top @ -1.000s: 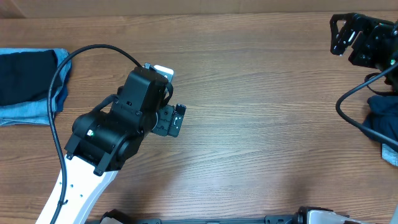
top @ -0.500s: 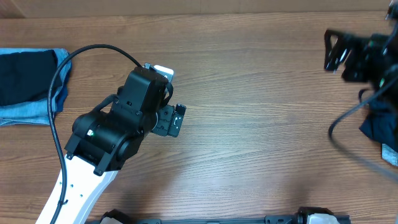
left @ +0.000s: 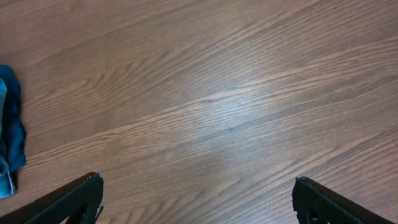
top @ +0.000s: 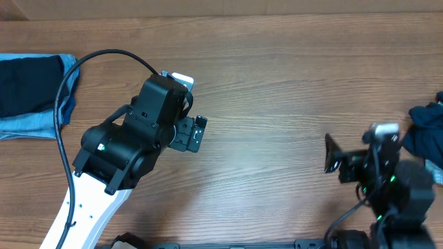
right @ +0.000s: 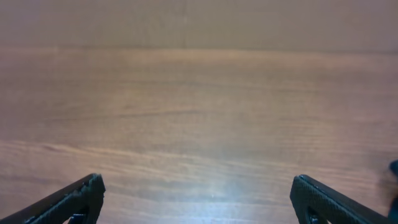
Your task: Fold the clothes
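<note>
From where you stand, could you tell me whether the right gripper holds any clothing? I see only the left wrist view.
Observer: No. Its wrist view shows the right gripper open, only bare table between its fingers.
Operator: Thanks. Where is the nearest garment?
Observer: A crumpled dark blue garment lies at the table's right edge, apart from that gripper.
Operator: Anything looking folded?
Observer: A dark garment lies flat on a blue one at the far left edge.

From here I lose the folded stack of navy and pale-blue cloth (top: 28, 97) past the overhead's left edge and the crumpled dark-blue garment (top: 423, 128) past its right — the right gripper (top: 331, 153) shows blurred there, and both wrist views crop the grippers to their black fingertips (left: 78, 198).
</note>
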Action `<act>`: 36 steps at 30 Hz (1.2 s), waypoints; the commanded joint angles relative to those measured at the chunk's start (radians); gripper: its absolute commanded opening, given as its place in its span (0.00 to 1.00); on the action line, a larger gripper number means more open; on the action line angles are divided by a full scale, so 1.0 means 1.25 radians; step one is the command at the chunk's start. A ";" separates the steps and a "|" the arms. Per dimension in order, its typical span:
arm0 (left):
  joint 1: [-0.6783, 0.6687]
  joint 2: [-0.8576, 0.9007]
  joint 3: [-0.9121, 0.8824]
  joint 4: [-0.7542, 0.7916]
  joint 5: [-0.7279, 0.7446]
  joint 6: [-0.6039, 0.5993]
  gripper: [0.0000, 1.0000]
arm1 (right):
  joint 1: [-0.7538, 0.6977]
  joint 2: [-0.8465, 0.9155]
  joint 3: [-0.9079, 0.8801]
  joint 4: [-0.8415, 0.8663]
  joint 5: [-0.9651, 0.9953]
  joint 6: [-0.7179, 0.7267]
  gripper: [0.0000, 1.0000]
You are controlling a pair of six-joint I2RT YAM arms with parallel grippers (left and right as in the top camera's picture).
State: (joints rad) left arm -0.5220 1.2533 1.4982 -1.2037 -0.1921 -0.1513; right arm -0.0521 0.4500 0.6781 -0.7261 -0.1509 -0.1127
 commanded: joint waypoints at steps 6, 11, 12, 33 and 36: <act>-0.003 0.002 0.003 0.003 -0.004 -0.008 1.00 | -0.003 -0.226 -0.236 0.056 0.000 0.027 1.00; -0.003 0.002 0.003 0.003 -0.004 -0.008 1.00 | -0.003 -0.292 -0.306 0.056 0.000 0.027 1.00; -0.003 0.002 0.003 0.003 -0.004 -0.008 1.00 | -0.003 -0.306 -0.317 0.056 0.000 0.027 1.00; -0.003 0.002 0.003 0.003 -0.004 -0.008 1.00 | -0.003 -0.358 -0.415 0.060 0.001 0.027 1.00; -0.003 0.002 0.003 0.003 -0.004 -0.008 1.00 | -0.003 -0.358 -0.415 0.060 0.001 0.027 1.00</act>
State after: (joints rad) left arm -0.5224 1.2533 1.4982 -1.2041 -0.1921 -0.1513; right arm -0.0521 0.0147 0.1772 -0.6556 -0.1513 -0.0818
